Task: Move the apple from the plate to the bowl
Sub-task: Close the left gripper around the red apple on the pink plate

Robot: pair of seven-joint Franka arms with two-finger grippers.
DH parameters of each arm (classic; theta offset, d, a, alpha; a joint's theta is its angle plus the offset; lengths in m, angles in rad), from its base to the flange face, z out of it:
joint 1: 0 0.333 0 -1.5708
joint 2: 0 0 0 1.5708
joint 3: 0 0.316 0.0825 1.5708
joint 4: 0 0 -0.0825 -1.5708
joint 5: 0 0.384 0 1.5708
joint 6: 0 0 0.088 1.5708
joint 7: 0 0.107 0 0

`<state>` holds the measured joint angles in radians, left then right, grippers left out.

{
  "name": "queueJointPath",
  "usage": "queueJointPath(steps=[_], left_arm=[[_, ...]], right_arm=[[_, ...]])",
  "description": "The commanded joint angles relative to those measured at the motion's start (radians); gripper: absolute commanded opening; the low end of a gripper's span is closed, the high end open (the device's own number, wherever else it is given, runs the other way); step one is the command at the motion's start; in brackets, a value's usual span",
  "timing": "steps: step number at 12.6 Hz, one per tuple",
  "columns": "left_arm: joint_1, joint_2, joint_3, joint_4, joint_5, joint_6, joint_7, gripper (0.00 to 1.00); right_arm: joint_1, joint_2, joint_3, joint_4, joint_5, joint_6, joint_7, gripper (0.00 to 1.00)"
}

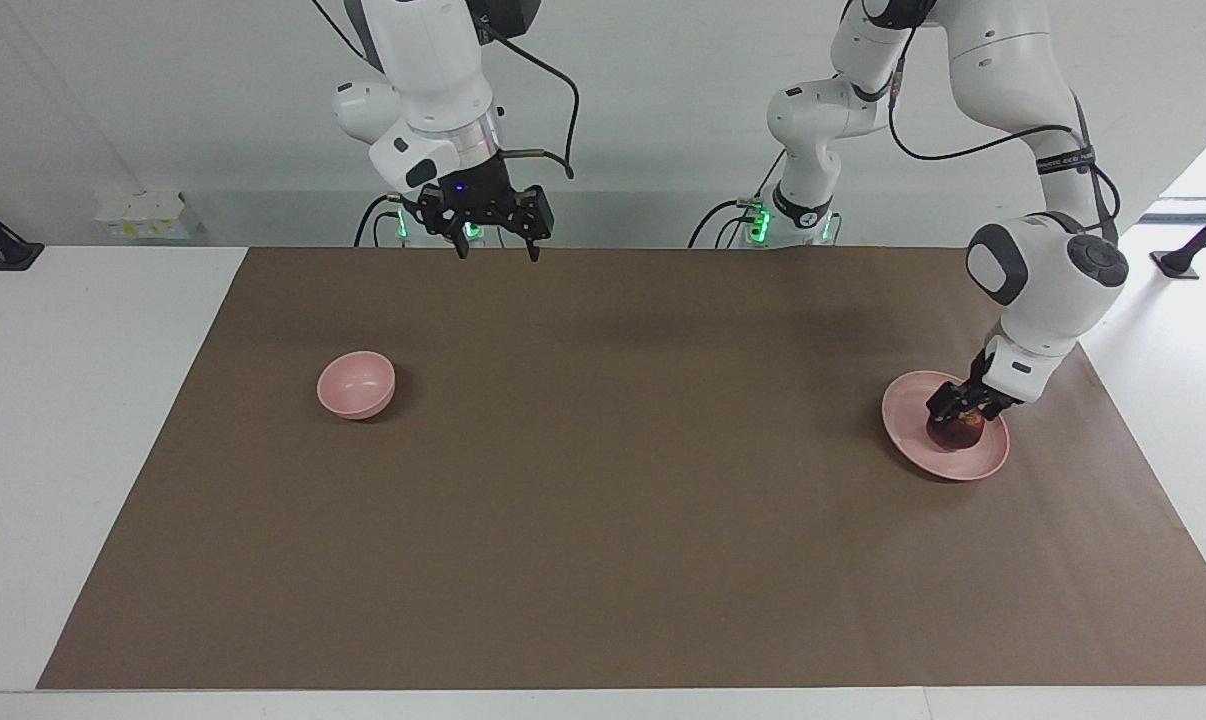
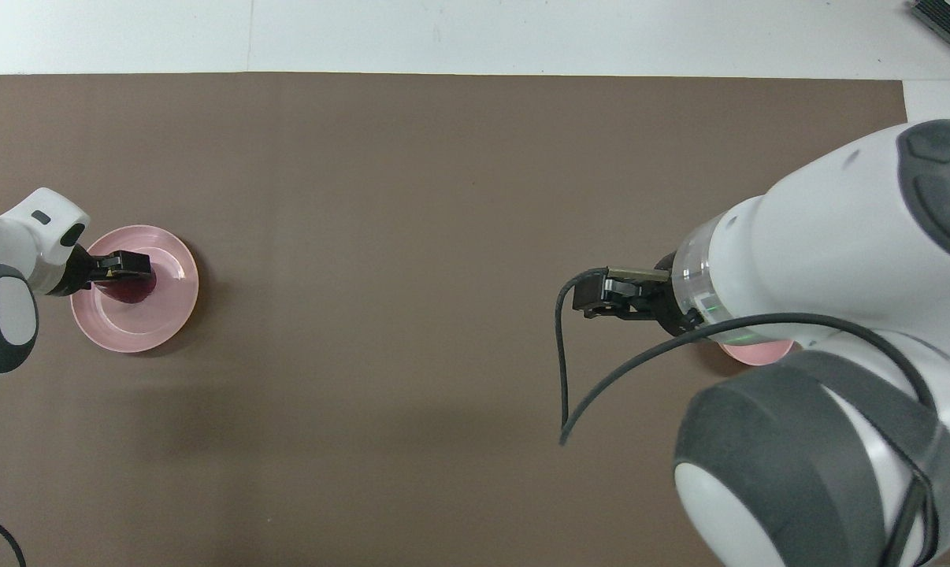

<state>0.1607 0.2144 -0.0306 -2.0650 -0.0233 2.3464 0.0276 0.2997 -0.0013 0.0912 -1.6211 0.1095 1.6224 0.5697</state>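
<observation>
Where brown paper (image 1: 603, 500) covers the table, left gripper (image 1: 963, 410) reaches for apple (image 1: 955, 432); right gripper (image 1: 495, 238) gapes.

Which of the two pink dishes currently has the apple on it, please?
The wide, shallow pink plate at the left arm's end holds the dark red apple; the small, deep pink bowl is empty.

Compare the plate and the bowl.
The plate is wide and shallow; the bowl is narrower and deeper. The plate holds the apple, with the left gripper down on it; the bowl is empty. The plate lies toward the left arm's end, the bowl toward the right arm's. Both are plain pink and round.
</observation>
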Motion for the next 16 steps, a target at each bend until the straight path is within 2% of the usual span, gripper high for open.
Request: queueJointPath(steps=[1, 4, 8, 9, 10, 11, 14, 16], left_arm=[[-0.017, -0.004, 0.011, -0.033, -0.007, 0.047, -0.015, 1.0], [-0.017, 0.013, 0.011, -0.038, -0.007, 0.116, -0.014, 1.0], [-0.017, 0.016, 0.011, -0.049, -0.007, 0.094, -0.003, 1.0], [-0.018, 0.014, 0.011, -0.044, -0.007, 0.058, -0.005, 0.83], [-0.017, 0.016, 0.012, -0.02, -0.006, -0.026, 0.0, 0.32], [-0.018, 0.017, 0.012, 0.015, -0.004, -0.094, 0.002, 0.02], [-0.018, 0.019, 0.011, 0.048, 0.005, -0.119, 0.005, 0.0], [-0.02, 0.007, 0.0, 0.113, 0.003, -0.207, 0.018, 0.0]], right_arm=[[0.01, 0.001, 0.001, -0.008, -0.016, 0.022, 0.047, 1.0], [0.009, 0.001, 0.001, -0.009, -0.005, 0.022, 0.05, 1.0], [0.009, 0.001, 0.001, -0.013, -0.005, 0.019, 0.062, 1.0], [0.009, 0.0, 0.001, -0.013, -0.004, 0.019, 0.062, 1.0], [0.007, 0.0, 0.001, -0.014, -0.004, 0.019, 0.062, 1.0], [0.007, 0.0, 0.001, -0.014, -0.004, 0.017, 0.062, 1.0], [0.007, 0.0, 0.001, -0.017, 0.007, 0.017, 0.067, 1.0], [-0.01, 0.0, 0.001, -0.022, 0.057, 0.019, 0.09, 1.0]])
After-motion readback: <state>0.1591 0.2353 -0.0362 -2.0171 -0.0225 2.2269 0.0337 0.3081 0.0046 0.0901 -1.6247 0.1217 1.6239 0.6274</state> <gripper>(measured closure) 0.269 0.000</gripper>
